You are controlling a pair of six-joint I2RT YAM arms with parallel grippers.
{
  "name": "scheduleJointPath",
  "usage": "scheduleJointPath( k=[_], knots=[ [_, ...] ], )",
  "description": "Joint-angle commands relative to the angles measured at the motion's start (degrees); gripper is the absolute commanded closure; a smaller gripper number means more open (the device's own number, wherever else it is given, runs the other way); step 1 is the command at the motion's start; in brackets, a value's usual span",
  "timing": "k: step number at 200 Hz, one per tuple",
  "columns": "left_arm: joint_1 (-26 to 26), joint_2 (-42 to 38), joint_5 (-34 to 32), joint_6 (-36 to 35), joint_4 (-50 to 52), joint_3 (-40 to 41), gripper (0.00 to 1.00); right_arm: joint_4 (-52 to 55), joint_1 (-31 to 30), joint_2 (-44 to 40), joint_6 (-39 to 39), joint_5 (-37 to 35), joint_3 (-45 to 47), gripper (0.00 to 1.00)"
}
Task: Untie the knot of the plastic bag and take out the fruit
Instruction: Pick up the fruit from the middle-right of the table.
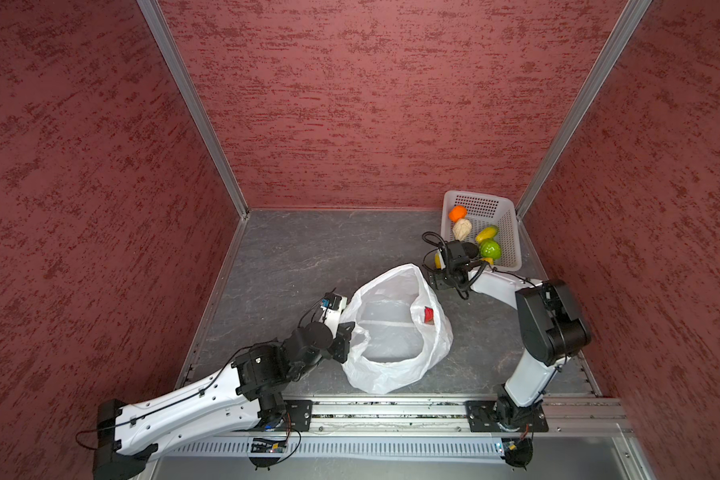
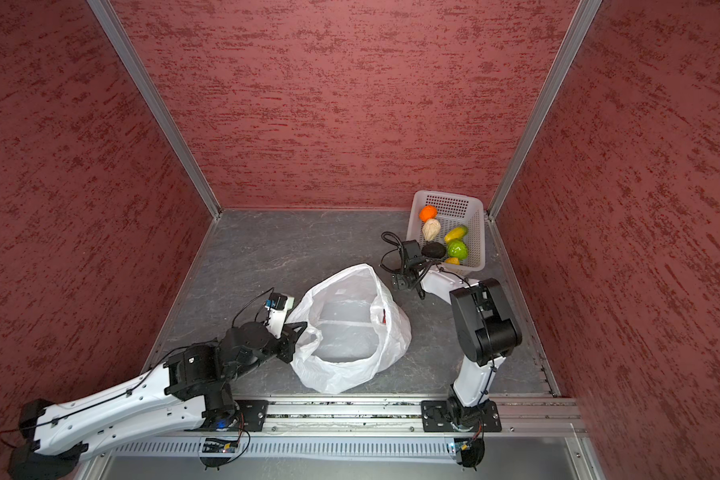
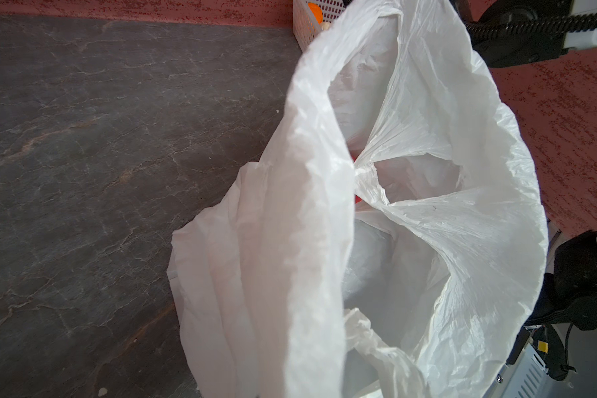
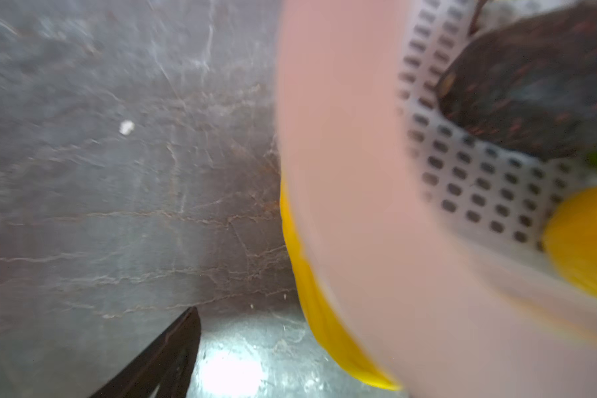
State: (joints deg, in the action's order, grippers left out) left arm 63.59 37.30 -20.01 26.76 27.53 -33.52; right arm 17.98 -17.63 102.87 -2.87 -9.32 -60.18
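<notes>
Two arms reach over the desk (image 1: 300, 257), which carries one plastic bag (image 1: 391, 374), one basket (image 1: 484, 206) and eight pieces of fruit. The left arm stretches low and long from the rail with its wrist turned inward. The left end effector (image 1: 346, 341) is fully closed, pinching the bag's rim, and the mouth gapes just ahead of it. One red piece (image 1: 428, 314) lies inside the bag, at the side farthest from this end effector. The right arm rises from its base, folds at a high elbow and slopes down to the basket's near corner. Six pieces sit in the basket just beyond the right end effector (image 1: 436, 268): an orange (image 1: 457, 213), a beige piece (image 1: 462, 229), a mango (image 1: 486, 234), a green piece (image 1: 490, 248), a black piece (image 1: 471, 249) and a small yellow piece (image 1: 487, 260). One banana (image 4: 319, 327) lies against the basket's outer wall, right at this end effector. Only one finger (image 4: 159, 358) shows, blurred, so I cannot tell how far open the end effector is, but it holds nothing.
</notes>
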Motion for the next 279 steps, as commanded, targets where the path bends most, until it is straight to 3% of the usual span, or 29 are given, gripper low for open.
scheduleJointPath(
  k=[1, 83, 103, 161, 201, 251, 279],
  knots=[
    [-0.15, -0.82, -0.56, 0.39, 0.81, -0.08, 1.0, 0.33, 0.22, 1.86, -0.2, 2.22, -1.16, 0.21],
    [-0.07, -1.24, -0.64, 0.6, 0.94, 0.03, 1.0, -0.99, -1.02, -3.07, -0.12, 4.47, 3.79, 0.78],
    [0.0, -1.27, -0.66, 0.61, 0.9, -0.03, 1.0, 0.1, -2.18, -5.47, 0.14, 5.77, 4.1, 0.87],
    [0.3, -1.24, -0.91, 0.45, 0.66, -0.08, 1.0, 7.0, -3.99, -17.08, -2.39, 10.02, 0.87, 0.92],
    [0.3, -0.6, -0.73, 0.28, -0.23, -0.1, 1.0, 13.43, -3.75, -23.44, -1.82, 6.09, -6.26, 0.93],
    [0.39, 0.35, -0.32, 0.04, -1.55, -0.27, 1.0, 15.37, 3.99, -19.91, 0.85, 3.81, -16.72, 0.91],
    [0.39, 0.75, 0.1, -0.11, -2.44, -0.16, 1.0, 14.0, 9.75, -11.37, 1.86, 5.18, -23.39, 0.89]
  ],
)
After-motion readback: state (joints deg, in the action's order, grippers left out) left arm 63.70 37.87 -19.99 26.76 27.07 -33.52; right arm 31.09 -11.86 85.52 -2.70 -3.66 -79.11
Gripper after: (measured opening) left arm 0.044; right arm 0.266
